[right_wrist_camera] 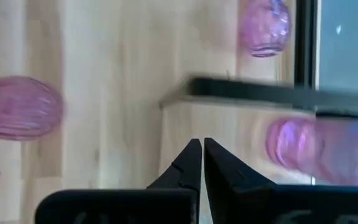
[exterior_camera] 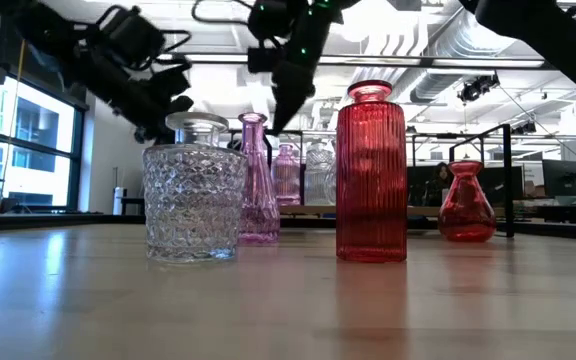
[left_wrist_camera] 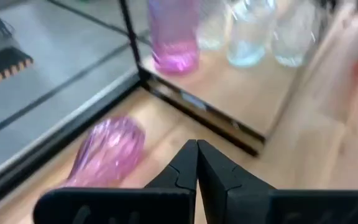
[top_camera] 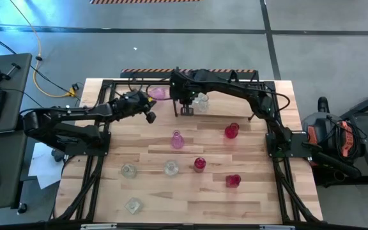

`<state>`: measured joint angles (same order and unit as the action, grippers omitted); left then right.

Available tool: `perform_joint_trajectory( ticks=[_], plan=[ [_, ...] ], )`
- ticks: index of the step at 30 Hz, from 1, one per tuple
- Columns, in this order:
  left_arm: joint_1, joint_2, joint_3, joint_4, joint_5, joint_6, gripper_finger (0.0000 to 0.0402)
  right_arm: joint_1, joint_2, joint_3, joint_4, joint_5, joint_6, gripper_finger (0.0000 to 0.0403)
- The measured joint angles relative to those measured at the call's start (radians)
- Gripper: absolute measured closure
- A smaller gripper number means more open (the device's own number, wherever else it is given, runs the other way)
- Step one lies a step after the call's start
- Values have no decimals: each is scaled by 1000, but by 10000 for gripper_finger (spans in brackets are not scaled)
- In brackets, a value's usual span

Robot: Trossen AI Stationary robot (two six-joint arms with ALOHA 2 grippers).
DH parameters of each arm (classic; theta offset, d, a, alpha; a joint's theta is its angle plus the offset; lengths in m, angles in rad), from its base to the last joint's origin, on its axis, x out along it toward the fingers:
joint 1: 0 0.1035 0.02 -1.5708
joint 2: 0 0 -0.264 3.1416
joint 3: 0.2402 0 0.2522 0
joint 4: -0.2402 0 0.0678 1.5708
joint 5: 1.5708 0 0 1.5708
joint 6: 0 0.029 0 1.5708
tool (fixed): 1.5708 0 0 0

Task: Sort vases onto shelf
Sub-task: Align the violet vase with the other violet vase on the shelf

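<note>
The left wrist view shows a pink vase [left_wrist_camera: 107, 152] lying on its side on the worktop [left_wrist_camera: 328, 137], just beside the shelf [left_wrist_camera: 229, 99] that holds upright vases. The left gripper [left_wrist_camera: 197, 163] has its fingers pressed together, empty, the fallen vase just beside them. The right gripper [right_wrist_camera: 202, 163], over the shelf in the high view, is likewise pinched closed on nothing.

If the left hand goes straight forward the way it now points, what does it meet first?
The shut left hand would probably first meet the shelf, near its lower wooden board and black frame, where a pink vase stands. The pink vase lying on the table is beside that line, not in it. Depth is unclear.
</note>
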<state>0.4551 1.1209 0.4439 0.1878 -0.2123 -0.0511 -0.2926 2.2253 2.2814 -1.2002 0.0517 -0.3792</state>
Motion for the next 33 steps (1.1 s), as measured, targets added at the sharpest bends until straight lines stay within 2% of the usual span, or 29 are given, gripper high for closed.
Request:
perform_joint_trajectory(
  ticks=[3,9,13,18,23,28,33],
  plan=[
    [60,-32,-45,112,61,1,402,22,0,16,2,0,-14,402],
    [110,-61,-71,105,103,1,402,53,-20,17,-13,23,-65,402],
    [110,-96,-72,109,106,9,402,43,-28,17,69,18,-135,402],
    [110,-184,-72,106,106,28,401,-34,-28,17,193,7,-240,402],
    [149,-250,-68,118,100,40,401,-158,-29,54,264,-70,-293,402],
    [252,-260,50,-9,141,-51,401,-249,-59,69,273,-130,-273,402],
    [343,-205,319,-335,257,-91,401,-264,-151,76,220,-129,-207,402]
  ],
)
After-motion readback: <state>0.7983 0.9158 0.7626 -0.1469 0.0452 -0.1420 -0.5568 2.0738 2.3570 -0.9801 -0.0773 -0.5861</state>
